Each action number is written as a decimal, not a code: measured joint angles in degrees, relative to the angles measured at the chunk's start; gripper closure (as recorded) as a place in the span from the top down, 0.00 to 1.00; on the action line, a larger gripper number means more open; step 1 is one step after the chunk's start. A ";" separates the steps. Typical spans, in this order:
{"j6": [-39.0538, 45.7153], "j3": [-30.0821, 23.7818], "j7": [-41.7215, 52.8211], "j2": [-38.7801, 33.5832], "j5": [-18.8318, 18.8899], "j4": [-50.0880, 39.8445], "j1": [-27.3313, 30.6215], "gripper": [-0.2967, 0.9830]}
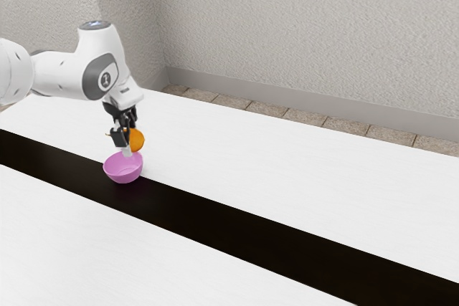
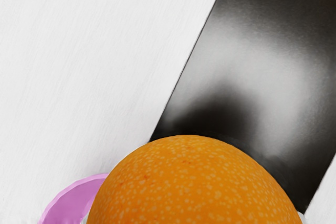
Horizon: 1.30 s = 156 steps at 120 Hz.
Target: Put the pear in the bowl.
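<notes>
Pear [image 2: 193,182], a single one, orange and speckled with paler dots, its skin finely pitted and its body rounded, is off the table, just above the bowl in the exterior view; whether it is squarely over the opening I cannot tell. One black gripper [image 1: 126,146] holds it, the fingers closed against the fruit's sides, with a thin stem poking out past them. One bowl [image 1: 122,170], pinkish purple, smooth and round with a wide rim, stands where the white table [image 1: 301,177] meets a single dark strip [image 1: 237,221]; its pink inner wall shows, and the pear is outside it. The table has a faint grain, the strip a soft sheen, and behind them rise rough plaster walls [image 1: 301,26] above brown floor tiles [image 1: 267,108]
</notes>
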 joint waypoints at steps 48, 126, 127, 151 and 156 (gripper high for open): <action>-0.68 -0.01 2.22 15.04 -2.48 11.28 5.82 0.37; -19.41 -0.38 -2.93 -8.73 -2.69 7.22 -3.58 0.75; -19.95 -0.45 -3.19 -9.23 -2.58 7.26 -3.74 0.75; -28.15 -3.39 -8.57 -15.66 -0.51 9.47 -5.19 0.76; -29.05 -3.56 -9.47 -15.80 -0.26 9.88 -5.79 0.76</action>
